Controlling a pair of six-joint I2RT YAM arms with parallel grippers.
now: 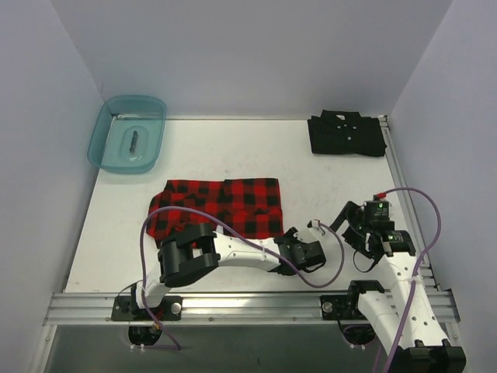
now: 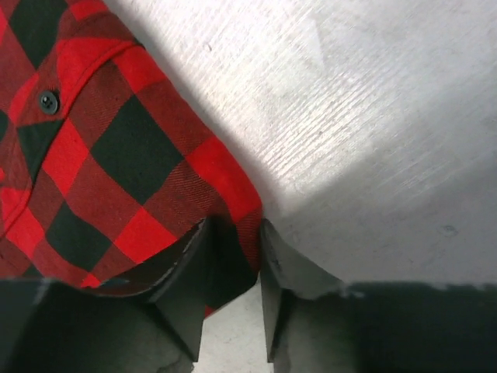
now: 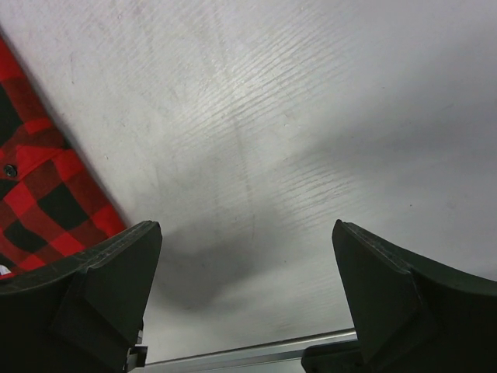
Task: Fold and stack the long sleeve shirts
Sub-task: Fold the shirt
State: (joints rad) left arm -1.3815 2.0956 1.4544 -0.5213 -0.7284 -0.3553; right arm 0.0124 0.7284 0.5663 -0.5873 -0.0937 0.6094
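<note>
White table (image 1: 233, 148), plaid shirt (image 1: 225, 203) lengthwise left-right, perhaps folded

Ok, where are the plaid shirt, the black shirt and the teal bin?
plaid shirt (image 1: 225, 203), top external view, middle of the fabric.
black shirt (image 1: 345, 134), top external view, folded front.
teal bin (image 1: 99, 140), top external view, left wall.

A robotics lab cell: white table (image 1: 326, 179) boxed by blank walls (image 1: 256, 54), aluminium rail (image 1: 233, 307) along its near edge.

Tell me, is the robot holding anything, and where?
The left gripper pinches the plaid shirt by the edge at its near right corner; the right gripper is open, empty.
</note>
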